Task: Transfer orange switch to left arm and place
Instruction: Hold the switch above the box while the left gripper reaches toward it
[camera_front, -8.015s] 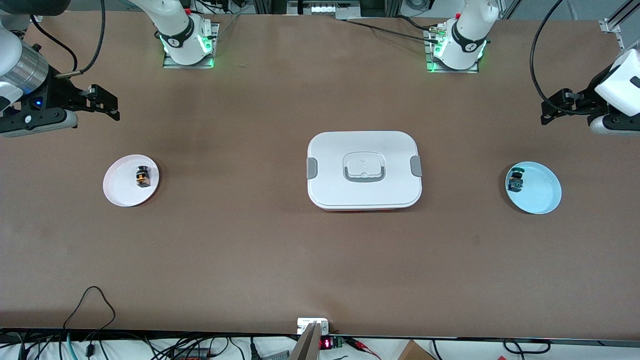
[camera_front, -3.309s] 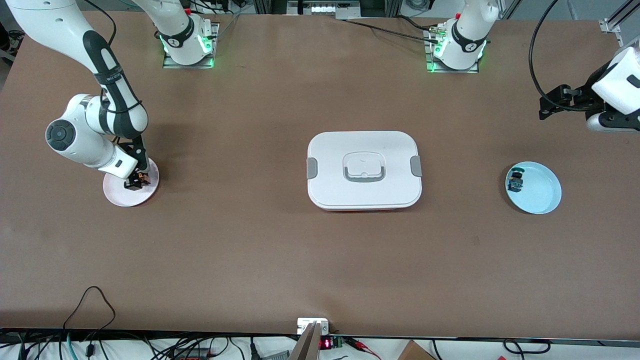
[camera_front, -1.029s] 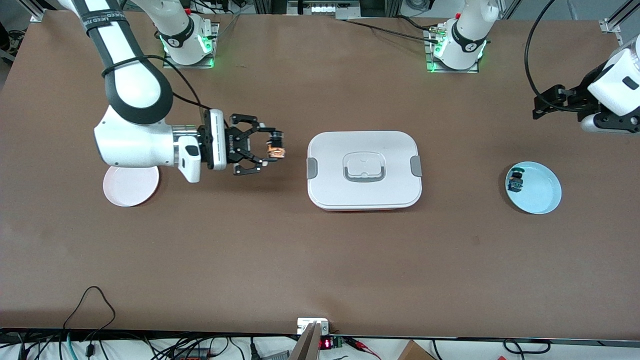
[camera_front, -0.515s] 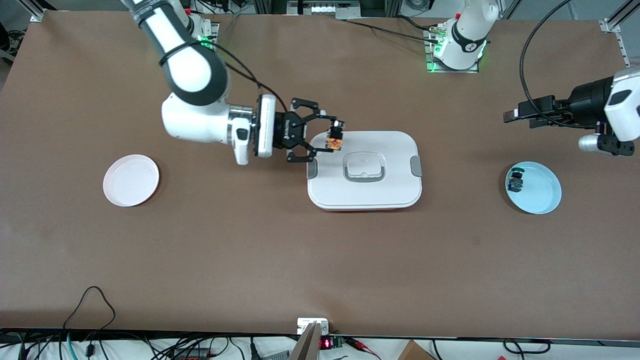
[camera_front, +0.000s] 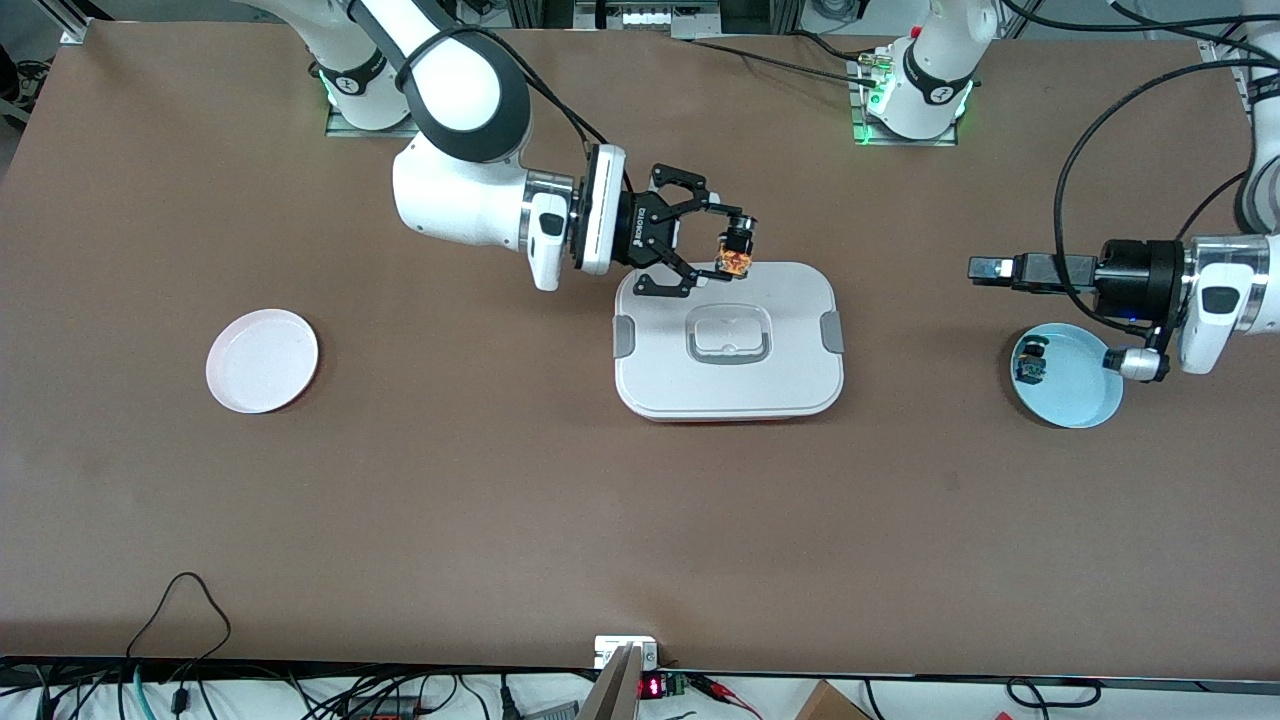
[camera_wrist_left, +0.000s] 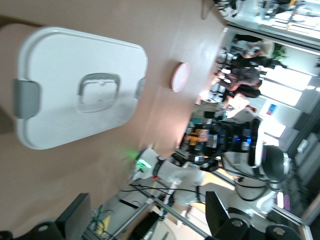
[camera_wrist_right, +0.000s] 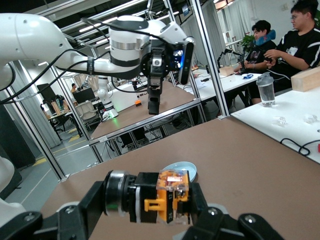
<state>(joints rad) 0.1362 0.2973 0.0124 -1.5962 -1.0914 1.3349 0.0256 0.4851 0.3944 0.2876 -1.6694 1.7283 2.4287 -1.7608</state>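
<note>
Toward the right arm's end from the box (camera_front: 728, 340): pink plate (camera_front: 262, 360), empty. Over the box's edge farthest from the front camera: right gripper (camera_front: 733, 250), fingers clamped on the orange switch (camera_front: 736, 259), held high and sideways, probably to clear the lid and offer it for handover. Toward the left arm's end from the box: left gripper (camera_front: 987, 268), level, aimed at the box, fingers wide open; under it, blue plate (camera_front: 1075, 385) with teal switch (camera_front: 1030, 364).
</note>
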